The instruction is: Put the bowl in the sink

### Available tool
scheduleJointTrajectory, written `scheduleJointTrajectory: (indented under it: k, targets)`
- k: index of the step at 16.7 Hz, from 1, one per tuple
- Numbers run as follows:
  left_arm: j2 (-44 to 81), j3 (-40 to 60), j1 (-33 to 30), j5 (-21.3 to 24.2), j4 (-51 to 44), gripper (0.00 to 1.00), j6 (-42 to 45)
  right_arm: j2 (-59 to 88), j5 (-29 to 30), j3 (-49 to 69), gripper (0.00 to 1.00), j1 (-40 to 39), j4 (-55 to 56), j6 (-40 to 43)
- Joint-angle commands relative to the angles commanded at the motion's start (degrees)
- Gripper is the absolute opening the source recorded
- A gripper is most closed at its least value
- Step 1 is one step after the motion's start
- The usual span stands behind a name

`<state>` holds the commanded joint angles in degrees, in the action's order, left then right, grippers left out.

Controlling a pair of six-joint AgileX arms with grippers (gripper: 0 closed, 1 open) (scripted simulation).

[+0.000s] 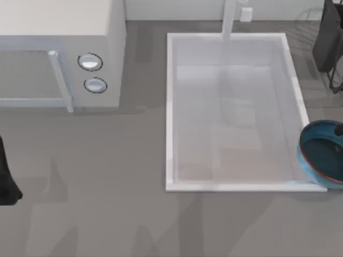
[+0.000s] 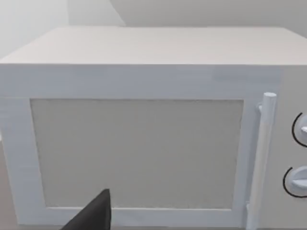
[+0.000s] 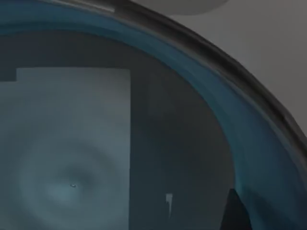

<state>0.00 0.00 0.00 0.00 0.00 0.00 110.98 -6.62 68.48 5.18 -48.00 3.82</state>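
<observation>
Teal bowl (image 1: pixel 321 154) overlapping sink (image 1: pixel 170 107) rim's right corner, end effector state unclear

Bowl (image 1: pixel 321 155): at table's right edge, overlapping the sink's right rim.
Sink (image 1: pixel 170 107): basin bare.
Microwave (image 1: pixel 80 32): upper left.
Left arm (image 1: pixel 6 176): parked at left edge.

A rendered kitchen counter: white microwave (image 1: pixel 59 53), sink (image 1: pixel 170 118) with faucet post (image 1: pixel 229 19) (all simulated).
</observation>
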Motion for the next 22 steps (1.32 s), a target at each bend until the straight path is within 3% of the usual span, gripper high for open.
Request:
scheduleJointTrajectory:
  k: [11,22]
  targets:
    - [0.0,0.0,0.0,0.0,0.0,1.00,0.0,-0.5,-0.1,2.2,0.00,0.0,-2.2,0.0]
    - [0.0,0.0,0.0,0.0,0.0,1.00,0.0,-6.8,-0.2,25.6,0.00,0.3,-32.5,0.3]
